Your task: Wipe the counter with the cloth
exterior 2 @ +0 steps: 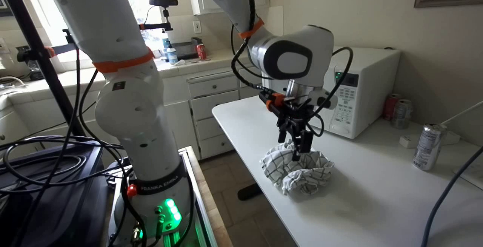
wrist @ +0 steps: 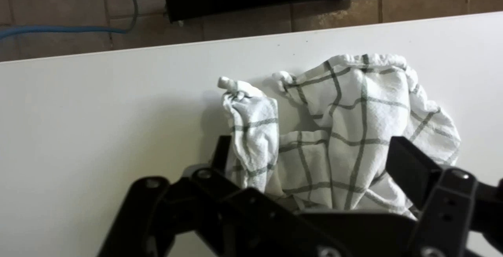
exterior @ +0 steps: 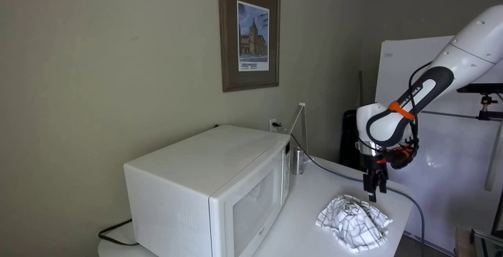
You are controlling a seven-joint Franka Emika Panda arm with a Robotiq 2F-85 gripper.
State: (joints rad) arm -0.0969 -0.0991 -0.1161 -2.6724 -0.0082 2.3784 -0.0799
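End effector (wrist: pixel 310 147) released, jaws standing well apart — I hold it above the checked cloth (exterior: pixel 355 223). Cloth condition: crumpled, lying in a heap on the white counter (exterior 2: pixel 377 175), near the edge.

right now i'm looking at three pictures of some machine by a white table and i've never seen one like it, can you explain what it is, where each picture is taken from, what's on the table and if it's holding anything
The machine is a white, jointed robot arm ending in a black, two-fingered gripper, which works a bit like a pinching hand. Two pictures are taken from outside the robot, from different places. The third is taken from its wrist, looking down past the black fingers.

On the smooth white table lies a crumpled white cloth with dark checked lines. A white, boxy microwave stands there too, with a silver metal can nearby.

Nothing is held: the fingers are apart, and the cloth lies loose on the table.
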